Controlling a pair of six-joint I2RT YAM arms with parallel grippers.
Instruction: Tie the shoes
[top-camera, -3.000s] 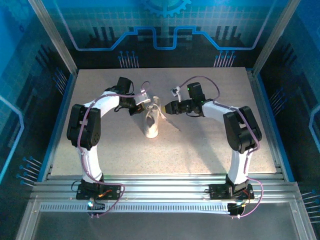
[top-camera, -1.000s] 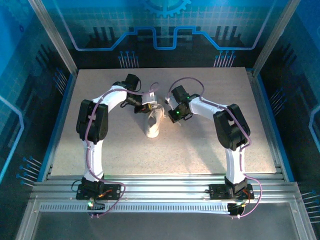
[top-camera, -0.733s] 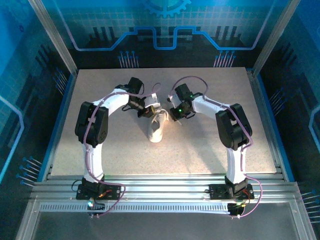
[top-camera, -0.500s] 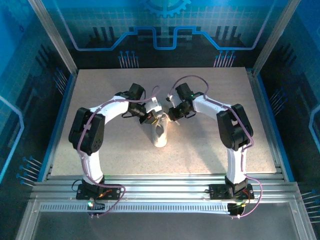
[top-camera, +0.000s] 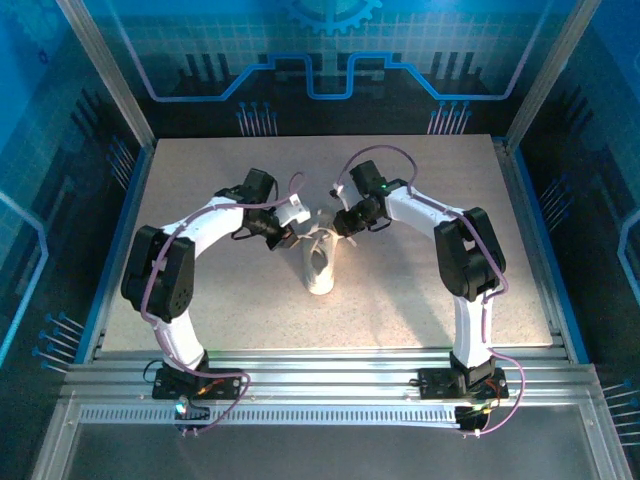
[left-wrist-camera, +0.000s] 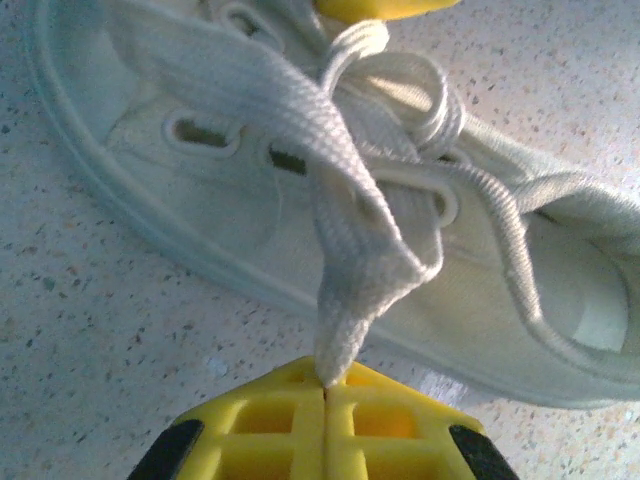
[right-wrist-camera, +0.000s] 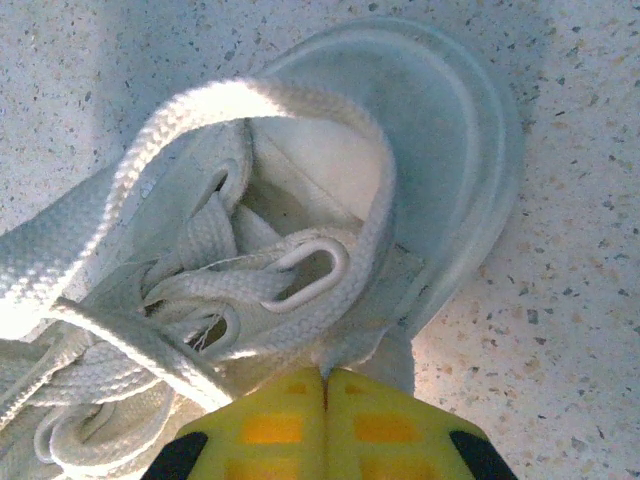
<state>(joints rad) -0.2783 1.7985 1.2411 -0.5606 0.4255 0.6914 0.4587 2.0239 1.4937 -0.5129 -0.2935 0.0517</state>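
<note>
A small white sneaker (top-camera: 321, 272) lies on the speckled table between my two arms, toe toward the far edge. My left gripper (top-camera: 290, 238) sits at its upper left, my right gripper (top-camera: 334, 226) at its upper right. In the left wrist view the yellow fingers (left-wrist-camera: 270, 420) are shut on a folded loop of white lace (left-wrist-camera: 362, 262) that rises from the eyelets. In the right wrist view the gripper (right-wrist-camera: 325, 378) is shut on another stretch of lace (right-wrist-camera: 240, 100), which arcs over the shoe's toe end. The laces cross and tangle over the tongue.
The speckled tabletop (top-camera: 420, 290) stretches around the shoe. Aluminium frame rails (top-camera: 320, 365) run along the near edge and blue panels wall in the sides and back. The tip of the right gripper (left-wrist-camera: 385, 8) shows at the top of the left wrist view.
The shoe has slid a little nearer and to the right. The right gripper has shut on a lace; in the last half second the left gripper drew back to the left.
</note>
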